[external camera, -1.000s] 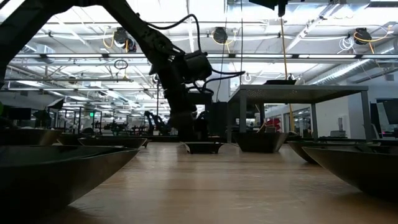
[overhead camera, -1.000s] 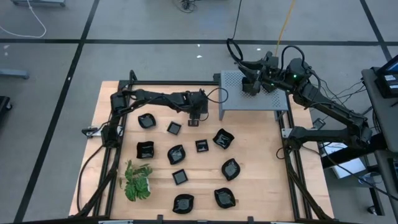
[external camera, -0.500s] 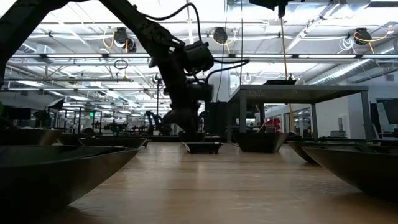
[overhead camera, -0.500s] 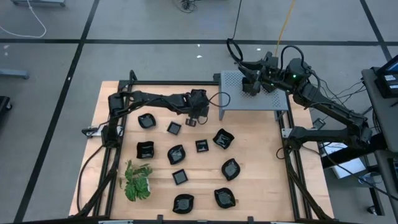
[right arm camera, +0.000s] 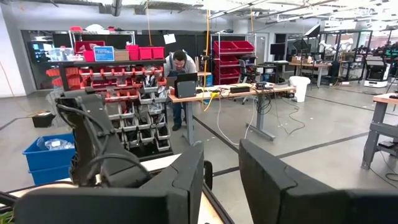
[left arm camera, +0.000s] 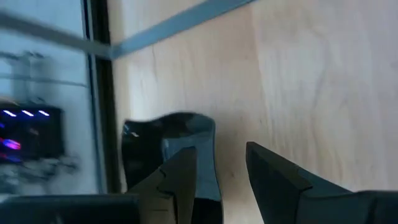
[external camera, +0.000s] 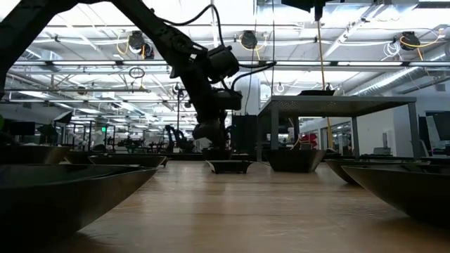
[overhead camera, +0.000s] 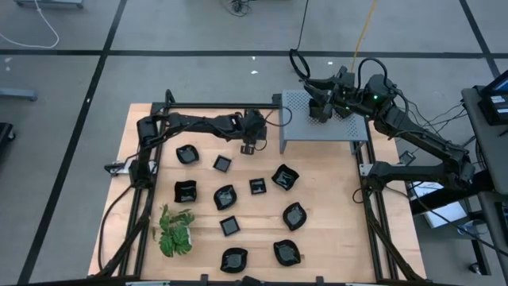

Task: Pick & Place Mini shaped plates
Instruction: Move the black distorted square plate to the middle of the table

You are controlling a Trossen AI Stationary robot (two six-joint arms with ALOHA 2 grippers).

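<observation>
Overhead and wrist views of my station, items listed from largest to smallest.

(a) Wooden counter (overhead camera: 333, 238), framed by dark rails.

(b) Right arm (overhead camera: 421, 139), reaching in from the right toward the far edge. Left arm (overhead camera: 194, 123), stretched along the far edge from the left corner toward the middle.

(c) Grey perforated box (overhead camera: 333, 127), standing at the far right of the counter. In the low view it rises above the dishes like a small bench.

(d) Green plant (overhead camera: 175, 232), at the near left.

(e) Mini shaped plates (overhead camera: 225, 196): I count ten glossy black dishes spread loosely across the middle of the counter, from the far left down to the near centre, none touching another. Some are square, others wavy-edged.

(f) Left pincer (overhead camera: 248, 145), just left of the box and raised off the counter in the low view. In its wrist view one black plate (left arm camera: 165, 134) sits below the fingers (left arm camera: 180, 177), its rim lying in the gap between them. I read this as no grip on that plate, with the bare wood beyond.

(g) Right pincer (overhead camera: 317, 110), hanging over the far left part of the box. Its wrist view shows the two fingers apart with nothing between them, so it is open and empty, facing out into the room.

(h) A person (right arm camera: 180, 68) stands at a desk far back in that room.
</observation>
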